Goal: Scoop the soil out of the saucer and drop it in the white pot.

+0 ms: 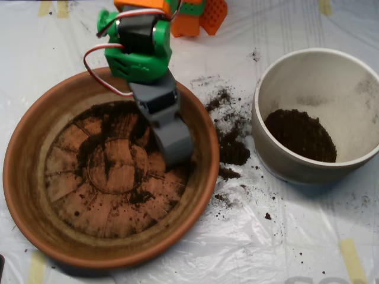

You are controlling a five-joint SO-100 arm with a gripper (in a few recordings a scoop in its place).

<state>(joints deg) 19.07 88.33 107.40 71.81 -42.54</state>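
The scoop sits closed inside the saucer at left; soil lies in the white pot at right.

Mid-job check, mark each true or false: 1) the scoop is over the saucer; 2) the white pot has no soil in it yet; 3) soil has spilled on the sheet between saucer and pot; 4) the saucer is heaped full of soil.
1) True: the scoop is down inside the saucer.
2) False: the white pot already holds a dark patch of soil.
3) True: the spilled soil lies on the plastic sheet between them.
4) False: only smears and thin clumps remain; the ridged base shows through.
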